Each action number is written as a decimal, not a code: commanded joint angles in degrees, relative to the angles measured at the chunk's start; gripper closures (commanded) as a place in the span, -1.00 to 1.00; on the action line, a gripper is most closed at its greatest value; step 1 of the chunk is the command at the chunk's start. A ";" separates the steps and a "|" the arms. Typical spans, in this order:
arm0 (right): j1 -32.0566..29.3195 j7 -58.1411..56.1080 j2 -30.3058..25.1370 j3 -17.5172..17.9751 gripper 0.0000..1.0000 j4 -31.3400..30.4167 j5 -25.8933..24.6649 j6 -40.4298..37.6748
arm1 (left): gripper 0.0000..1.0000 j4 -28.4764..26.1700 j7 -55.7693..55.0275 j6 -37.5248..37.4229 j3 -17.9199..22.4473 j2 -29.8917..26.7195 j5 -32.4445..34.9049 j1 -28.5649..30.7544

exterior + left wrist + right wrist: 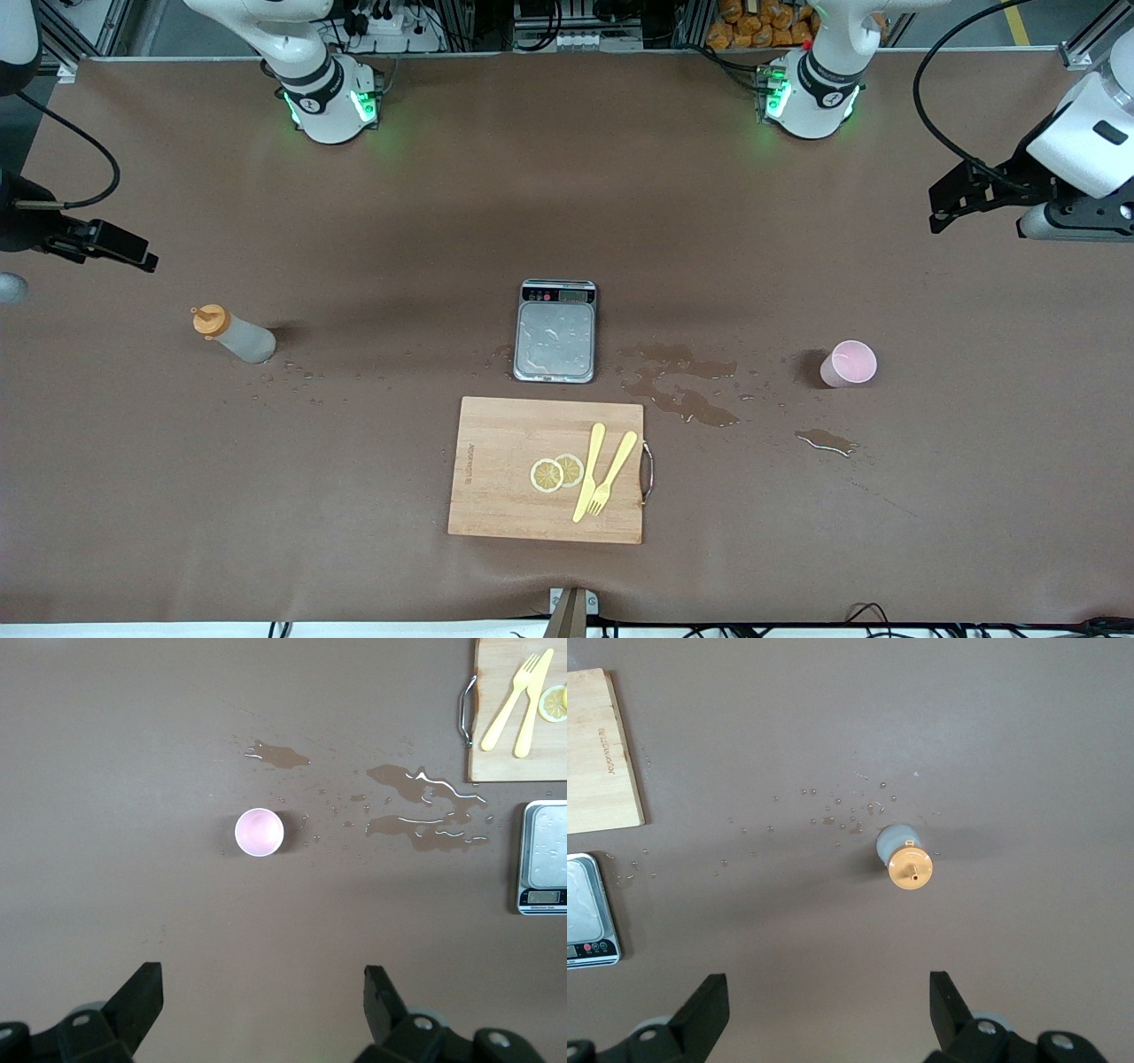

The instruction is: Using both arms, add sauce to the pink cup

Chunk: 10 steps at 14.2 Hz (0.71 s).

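Observation:
The sauce bottle (235, 335), greyish-white with an orange cap, stands upright on the brown table toward the right arm's end. In the right wrist view the sauce bottle (908, 864) shows from above, apart from my right gripper (828, 992), which is open and empty. My right gripper (133, 251) hangs in the air over the table's end. The pink cup (849, 363) stands upright toward the left arm's end. The left wrist view shows the pink cup (259, 832) from above, clear of my open, empty left gripper (263, 992). My left gripper (941, 208) hovers high over that end.
A wet steel kitchen scale (555, 330) sits mid-table. A wooden cutting board (496, 443) with two lemon slices, a yellow knife and a fork lies nearer the front camera. Puddles (682, 403) spread between scale and cup, and droplets (292, 372) lie by the bottle.

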 commanded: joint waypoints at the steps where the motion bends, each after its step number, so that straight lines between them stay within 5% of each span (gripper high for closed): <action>1: -0.15 -0.32 0.64 0.12 -1.00 1.39 0.02 -0.97 | -1.00 -0.37 0.59 -0.75 -0.41 -1.17 1.44 0.31; 10: -1.38 0.12 0.38 -0.05 -1.00 0.87 0.02 -2.20 | -1.00 0.15 0.15 -0.75 -0.41 -1.00 1.35 0.22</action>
